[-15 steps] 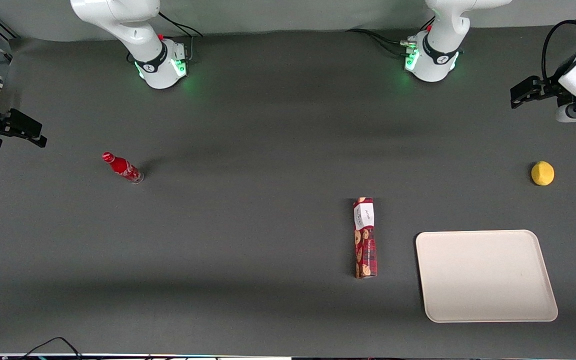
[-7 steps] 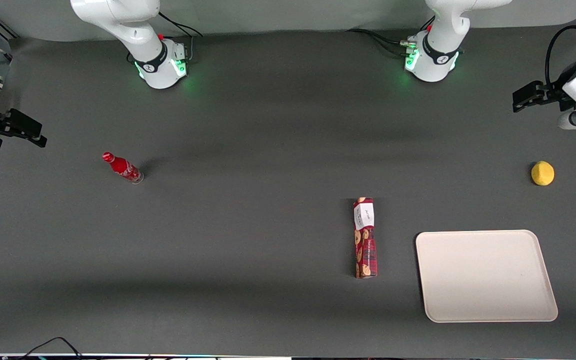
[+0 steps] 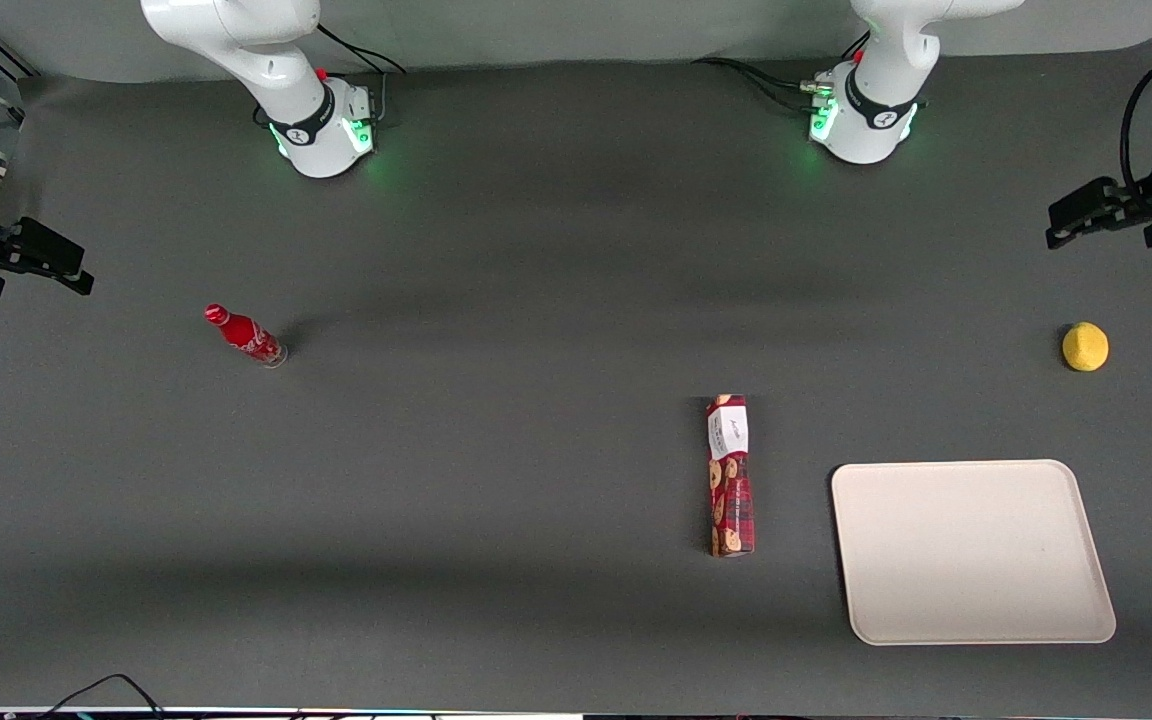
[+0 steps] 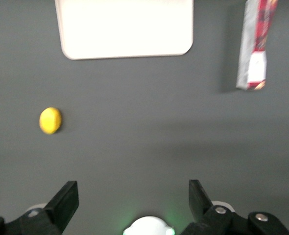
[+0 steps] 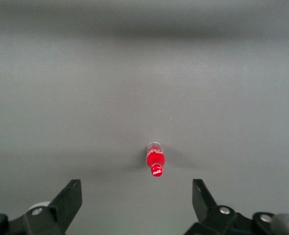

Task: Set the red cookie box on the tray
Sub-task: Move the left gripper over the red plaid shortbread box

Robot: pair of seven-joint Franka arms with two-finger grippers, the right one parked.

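Note:
The red cookie box [image 3: 731, 475] lies flat on the dark table, its white-labelled end pointing away from the front camera; the left wrist view also shows the box [image 4: 254, 46]. Beside it, toward the working arm's end, sits the cream tray [image 3: 971, 550], bare, also seen from the wrist as the tray [image 4: 125, 27]. My gripper [image 3: 1071, 215] hangs high at the working arm's end of the table, farther from the front camera than the tray and well apart from the box. In the wrist view the gripper [image 4: 133, 203] is open with nothing between its fingers.
A yellow lemon-like ball [image 3: 1085, 346] rests between the gripper and the tray, and shows as the ball [image 4: 50, 120] in the wrist view. A small red bottle [image 3: 246, 336] stands toward the parked arm's end. Both arm bases [image 3: 861, 110] stand along the table's back edge.
My gripper has shifted toward the working arm's end of the table and slightly nearer the front camera. The box, tray, ball and bottle have not moved.

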